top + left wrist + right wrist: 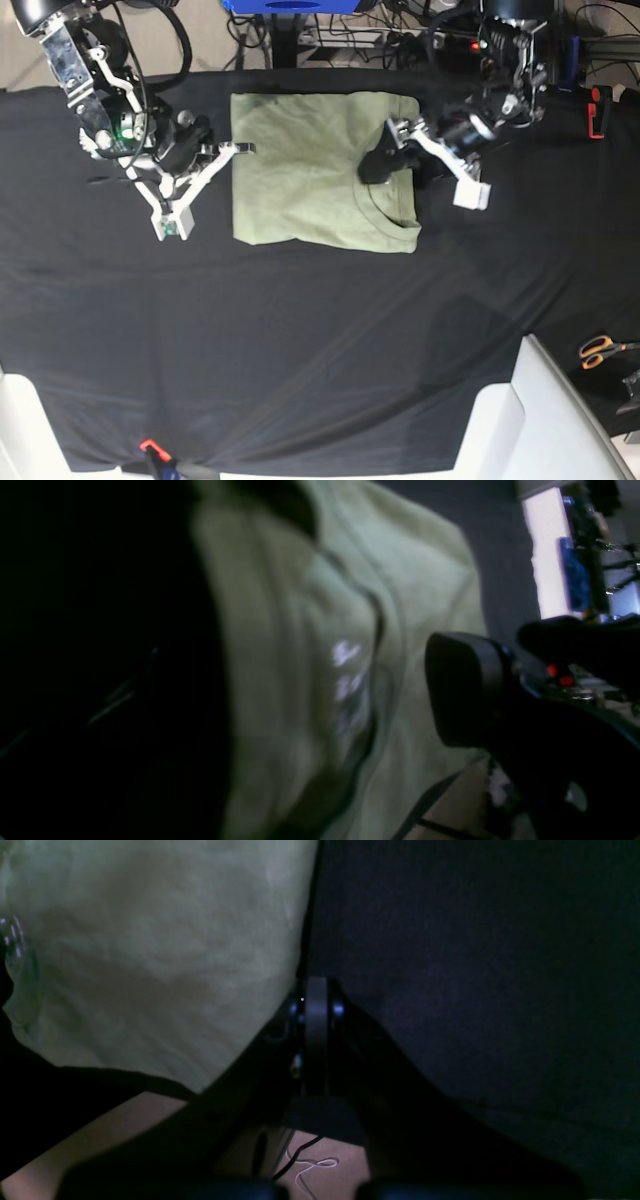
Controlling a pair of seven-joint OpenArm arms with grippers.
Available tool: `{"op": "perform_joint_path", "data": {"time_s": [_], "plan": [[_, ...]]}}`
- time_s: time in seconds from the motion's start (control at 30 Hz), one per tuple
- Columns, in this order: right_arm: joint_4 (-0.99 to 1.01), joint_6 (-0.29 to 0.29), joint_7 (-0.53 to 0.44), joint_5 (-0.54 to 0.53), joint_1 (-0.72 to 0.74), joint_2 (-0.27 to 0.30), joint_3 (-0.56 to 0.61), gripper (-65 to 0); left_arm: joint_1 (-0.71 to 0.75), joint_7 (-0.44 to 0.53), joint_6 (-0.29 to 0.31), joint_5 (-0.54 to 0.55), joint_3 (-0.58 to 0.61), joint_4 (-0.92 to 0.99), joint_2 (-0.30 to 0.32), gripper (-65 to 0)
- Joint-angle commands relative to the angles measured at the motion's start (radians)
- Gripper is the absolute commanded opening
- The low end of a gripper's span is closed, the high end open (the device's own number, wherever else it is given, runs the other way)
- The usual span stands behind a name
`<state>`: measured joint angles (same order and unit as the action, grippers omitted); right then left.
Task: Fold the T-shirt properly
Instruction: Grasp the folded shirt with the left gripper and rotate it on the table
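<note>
Two arms: both were over a black cloth (300,330) that covered the work surface.
T-shirt (310,170): pale green, lay folded into a rough rectangle on the cloth, between the two grippers; its collar (385,205) was at the edge nearest the left gripper.
Left gripper (425,160): jaws stood wide apart, holding nothing; one black fingertip (375,165) rested over the shirt's collar-side edge, the other was off the fabric above the cloth.
Left wrist view: blurred; the shirt (350,655) filled the space ahead of the fingers, with the white neck label (347,680) just beside the dark pad (465,690).
Right gripper (245,149): jaws were closed together with nothing seen between them; the tips hovered above the shirt's opposite edge, not touching it.
Right wrist view: closed fingers (316,1005) met at the border where green fabric (150,955) ended and cloth began.
Scissors (603,349): orange-handled, well apart from both grippers.
</note>
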<state>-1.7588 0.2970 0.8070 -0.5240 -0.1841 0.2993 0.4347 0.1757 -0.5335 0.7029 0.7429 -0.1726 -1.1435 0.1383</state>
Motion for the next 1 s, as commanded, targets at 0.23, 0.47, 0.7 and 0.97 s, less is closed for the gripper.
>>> {"op": "perform_joint_path", "data": {"time_s": [0.23,0.47,0.7,0.97], "plan": [[-0.02,-0.003,-0.018,-0.003,0.008,0.007,-0.012,-65.0,-0.031,0.046,-0.005,-0.012,0.144,0.105,0.005,0.0],[-0.02,-0.003,-0.018,-0.003,0.008,0.007,-0.023,-65.0,-0.026,0.06,-0.005,-0.012,0.153,0.179,0.007,-41.5],[-0.02,-0.003,-0.019,-0.005,-0.024,0.005,-0.153,-65.0,-0.069,-0.033,-0.005,-0.012,0.15,0.156,0.034,-65.0],[-0.016,-0.112,-0.019,-0.008,-0.065,-0.001,-0.285,-65.0,-0.192,-0.293,-0.005,-0.012,0.279,-0.042,0.154,-65.0]]}}
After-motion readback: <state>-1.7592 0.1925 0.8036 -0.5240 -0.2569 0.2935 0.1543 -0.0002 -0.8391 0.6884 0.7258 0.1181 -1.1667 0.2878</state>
